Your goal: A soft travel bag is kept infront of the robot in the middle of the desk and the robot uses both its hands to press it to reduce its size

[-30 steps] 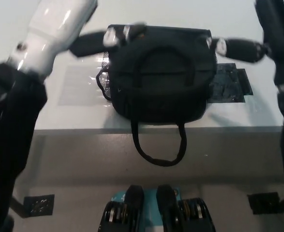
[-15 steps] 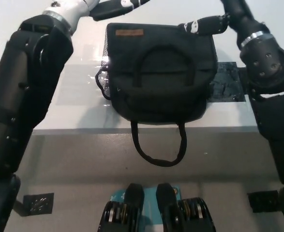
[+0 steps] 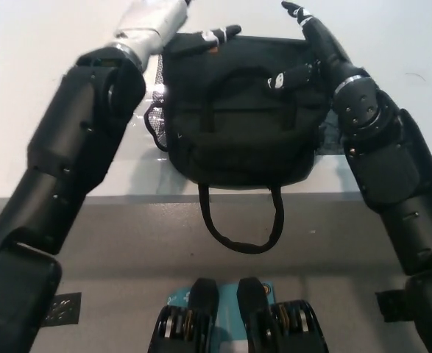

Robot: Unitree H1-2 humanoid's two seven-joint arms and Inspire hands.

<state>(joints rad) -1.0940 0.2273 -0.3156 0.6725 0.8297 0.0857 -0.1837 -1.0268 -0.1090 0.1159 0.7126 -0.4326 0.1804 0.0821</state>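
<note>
A soft black travel bag lies in the middle of the white desk, with its carry handle on top. A long strap loop hangs over the desk's front edge. My left hand hovers above the bag's far left corner, at the end of the white forearm. My black right hand is at the far right corner, fingers spread, with one finger held above the bag's top. Both hands are open and hold nothing.
A dark mat patch shows under the bag's right side. A mesh pocket sticks out on the bag's left. The desk's front edge runs across the middle. Black floor markers sit below.
Both arms have swung inward over the desk. The hands moved from beside and beyond the bag to above its far corners. The bag has not shifted.
</note>
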